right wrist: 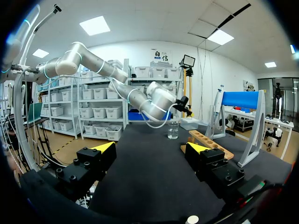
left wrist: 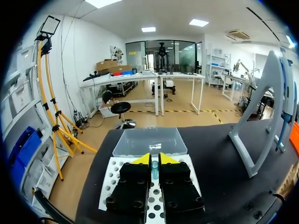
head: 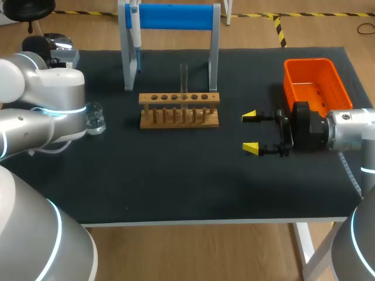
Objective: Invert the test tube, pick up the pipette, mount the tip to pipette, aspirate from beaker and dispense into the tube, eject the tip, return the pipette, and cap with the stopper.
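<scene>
My left gripper (left wrist: 154, 159) is shut on a small teal pipette tip (left wrist: 154, 170), held upright over the white perforated tip rack (left wrist: 111, 179). In the head view my left arm (head: 41, 99) partly hides this gripper and the rack. The pipette (head: 135, 29) hangs on the blue-topped stand (head: 170, 16) at the back. A clear test tube (head: 183, 79) stands upright in the wooden rack (head: 179, 111). The glass beaker (head: 94, 119) sits beside my left arm. My right gripper (head: 251, 132) hovers open and empty to the right of the rack, pointing toward it and the beaker (right wrist: 173, 131).
An orange bin (head: 316, 85) stands at the back right, behind my right wrist. A clear lidded box (left wrist: 150, 141) lies just beyond the tip rack. The stand's grey legs (left wrist: 254, 140) rise to the right of my left gripper.
</scene>
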`<state>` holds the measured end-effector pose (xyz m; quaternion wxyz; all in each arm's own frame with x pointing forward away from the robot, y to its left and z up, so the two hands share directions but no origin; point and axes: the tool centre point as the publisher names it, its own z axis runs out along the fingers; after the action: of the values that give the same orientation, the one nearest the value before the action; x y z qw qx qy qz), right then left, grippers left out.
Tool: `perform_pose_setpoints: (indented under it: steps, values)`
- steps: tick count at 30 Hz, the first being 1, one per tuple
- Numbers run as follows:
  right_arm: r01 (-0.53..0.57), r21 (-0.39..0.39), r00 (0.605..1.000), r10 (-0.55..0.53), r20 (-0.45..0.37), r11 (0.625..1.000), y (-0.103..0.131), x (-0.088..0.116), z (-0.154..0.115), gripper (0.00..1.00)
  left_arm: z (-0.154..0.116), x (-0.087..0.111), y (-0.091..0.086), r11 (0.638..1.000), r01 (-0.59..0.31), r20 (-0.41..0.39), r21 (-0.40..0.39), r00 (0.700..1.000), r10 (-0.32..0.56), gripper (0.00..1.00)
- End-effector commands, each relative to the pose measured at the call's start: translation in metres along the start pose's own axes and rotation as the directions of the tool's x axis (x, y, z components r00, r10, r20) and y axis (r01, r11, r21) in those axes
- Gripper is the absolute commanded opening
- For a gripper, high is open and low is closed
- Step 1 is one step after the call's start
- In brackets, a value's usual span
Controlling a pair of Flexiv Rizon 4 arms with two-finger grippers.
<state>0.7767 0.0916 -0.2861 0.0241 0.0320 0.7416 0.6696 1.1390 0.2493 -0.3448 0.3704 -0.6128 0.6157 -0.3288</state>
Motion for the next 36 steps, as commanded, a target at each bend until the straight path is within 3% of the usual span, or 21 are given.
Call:
perform_pose_setpoints:
  steps: [1,22,36]
  values:
    - [0.001,0.000,1.000,-0.001,0.003,1.000,0.000,0.001,0.000,1.00,-0.005,0.001,-0.005,1.000,-0.004,0.002,0.007,1.000,0.004,0.00]
    - [0.001,0.000,1.000,-0.001,0.003,1.000,0.000,0.001,0.000,1.00,-0.022,0.001,-0.030,0.997,-0.046,0.016,0.068,0.999,0.045,0.00]
    - [0.001,0.000,1.000,-0.001,0.003,1.000,0.000,0.001,0.000,1.00,-0.054,0.028,-0.053,0.981,-0.131,-0.141,0.144,0.978,0.151,0.00]
